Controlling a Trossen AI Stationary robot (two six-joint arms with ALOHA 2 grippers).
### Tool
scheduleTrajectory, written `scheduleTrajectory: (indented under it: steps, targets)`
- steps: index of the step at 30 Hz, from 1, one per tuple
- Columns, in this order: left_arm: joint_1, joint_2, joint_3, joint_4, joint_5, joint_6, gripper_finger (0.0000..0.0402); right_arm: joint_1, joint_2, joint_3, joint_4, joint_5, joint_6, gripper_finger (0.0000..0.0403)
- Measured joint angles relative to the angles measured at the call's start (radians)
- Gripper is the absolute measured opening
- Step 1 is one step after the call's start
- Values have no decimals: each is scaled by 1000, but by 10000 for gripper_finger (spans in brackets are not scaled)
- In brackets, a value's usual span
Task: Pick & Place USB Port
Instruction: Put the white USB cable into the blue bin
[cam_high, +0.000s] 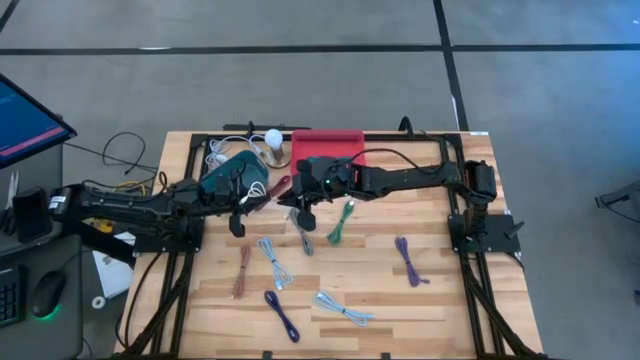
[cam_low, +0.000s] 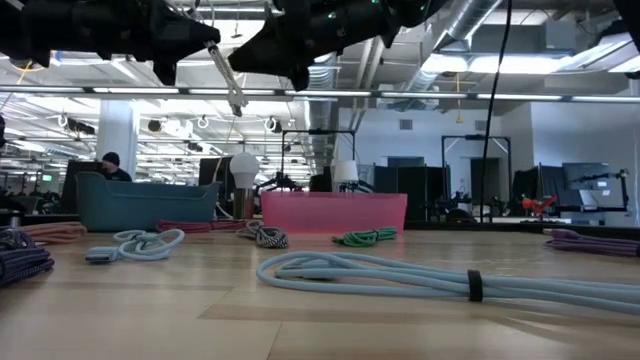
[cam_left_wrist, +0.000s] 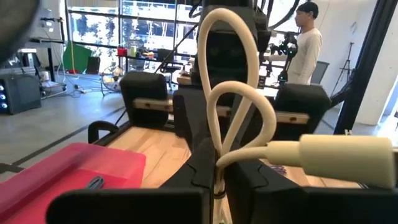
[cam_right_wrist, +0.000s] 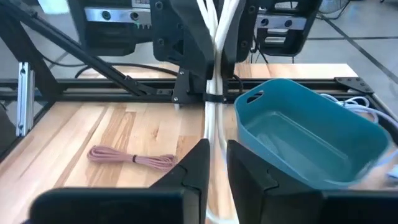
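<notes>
- Cable, white (cam_left_wrist: 233, 118), lifted off table, clamped by left gripper (cam_left_wrist: 217, 177); right gripper (cam_right_wrist: 214, 165) opening around it.
- Not binned yet; teal bin (cam_right_wrist: 311, 134) empty, other cables left.

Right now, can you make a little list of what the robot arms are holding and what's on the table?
held thing: white cable, lifted above the table
left gripper: shut on the white cable
right gripper: opening around the same cable
bins: teal bin, empty; pink bin
loose cables: green cable, pink cable, purple cable
</notes>
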Motion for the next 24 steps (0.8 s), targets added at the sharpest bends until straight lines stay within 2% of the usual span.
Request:
scheduleTrajectory:
  steps: [3, 6, 14, 18, 24]
  targets:
    - [0, -31, 0, -25, -10, 25, 15, 0, -37, 0, -68, 0, -37, 53]
    - [0, -74, 0, -95, -63, 28, 15, 0, -79, 0, -131, 5, -65, 52]
    - [0, -213, 0, -277, -233, 55, 14, 10, -187, 0, -279, 104, -121, 19]
    - [0, -298, 0, -372, -356, 76, 14, 9, -233, -1, -359, 133, -135, 2]
    - [0, -413, 0, -522, -461, 71, 14, -2, -335, -106, -332, 139, -135, 6]
